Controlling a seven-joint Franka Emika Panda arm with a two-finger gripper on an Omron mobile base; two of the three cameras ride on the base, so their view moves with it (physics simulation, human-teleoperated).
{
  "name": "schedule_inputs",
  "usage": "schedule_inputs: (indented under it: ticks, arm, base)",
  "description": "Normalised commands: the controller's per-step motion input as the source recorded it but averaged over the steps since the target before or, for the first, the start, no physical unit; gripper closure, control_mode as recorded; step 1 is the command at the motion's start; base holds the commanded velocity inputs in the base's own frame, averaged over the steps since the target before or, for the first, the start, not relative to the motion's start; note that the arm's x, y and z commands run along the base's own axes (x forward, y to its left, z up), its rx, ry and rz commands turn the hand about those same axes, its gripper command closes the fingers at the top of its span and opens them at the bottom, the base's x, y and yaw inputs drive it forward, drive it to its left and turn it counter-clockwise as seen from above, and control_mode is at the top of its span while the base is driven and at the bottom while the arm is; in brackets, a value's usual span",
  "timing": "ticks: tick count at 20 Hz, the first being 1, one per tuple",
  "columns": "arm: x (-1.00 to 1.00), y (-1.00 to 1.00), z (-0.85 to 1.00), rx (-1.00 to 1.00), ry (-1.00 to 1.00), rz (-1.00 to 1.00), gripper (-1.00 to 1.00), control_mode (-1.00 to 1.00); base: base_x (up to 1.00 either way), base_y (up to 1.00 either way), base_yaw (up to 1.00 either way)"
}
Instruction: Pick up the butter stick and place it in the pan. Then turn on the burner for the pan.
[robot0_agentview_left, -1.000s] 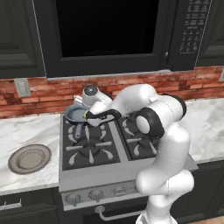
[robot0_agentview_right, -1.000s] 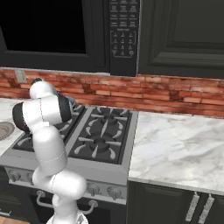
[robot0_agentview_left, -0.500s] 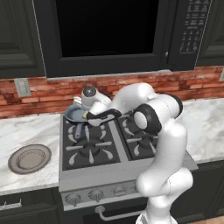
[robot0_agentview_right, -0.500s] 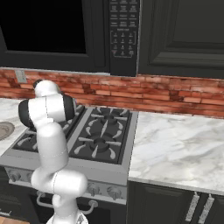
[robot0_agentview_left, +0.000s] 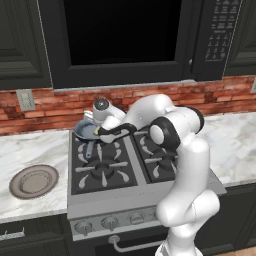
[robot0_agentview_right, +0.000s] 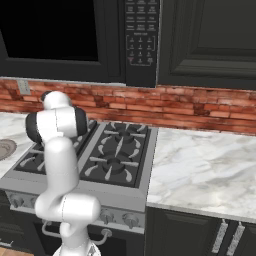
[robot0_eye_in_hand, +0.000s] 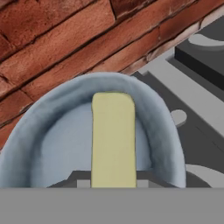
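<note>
Butter first: the small pale yellow rectangular butter stick (robot0_eye_in_hand: 113, 139) is clamped between the tips of the hand (robot0_agentview_left: 98, 131), held just above the grey-blue inside of the small round frying pan (robot0_eye_in_hand: 65, 135) on the stove's back-left burner. Its long axis runs straight out from the hand toward the red brick wall (robot0_eye_in_hand: 57, 41). Releasing from this height could, I judge, let it bounce or roll toward the pan's rim. The burner knob is untouched.

One butter stick (robot0_eye_in_hand: 113, 140), one pan (robot0_agentview_left: 86, 131), one plate (robot0_agentview_left: 34, 181), and seemingly five stove knobs (robot0_agentview_left: 111, 221).
</note>
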Motion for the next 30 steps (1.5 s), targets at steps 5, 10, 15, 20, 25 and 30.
schedule_inputs:
  ticks: [5, 10, 15, 20, 25, 30]
  arm:
    - [0.20, 0.00, -0.09, 0.00, 0.03, 0.00, 1.00, -1.00]
    - [0.21, 0.00, -0.10, 0.00, 0.04, 0.00, 1.00, -1.00]
    - [0.23, 0.00, -0.11, 0.00, 0.04, 0.00, 1.00, -1.00]
    - [0.19, 0.01, -0.11, 0.00, 0.04, 0.00, 1.00, -1.00]
    - [0.16, 0.11, -0.10, 0.00, 0.03, 0.00, -1.00, -1.00]
    - [0.07, 0.09, -0.01, 0.00, 0.00, 0.00, -1.00, -1.00]
  base:
    - [0.00, 0.00, 0.00]
    - [0.00, 0.00, 0.00]
    - [0.00, 0.00, 0.00]
    - [0.00, 0.00, 0.00]
    - [0.00, 0.00, 0.00]
    - [0.00, 0.00, 0.00]
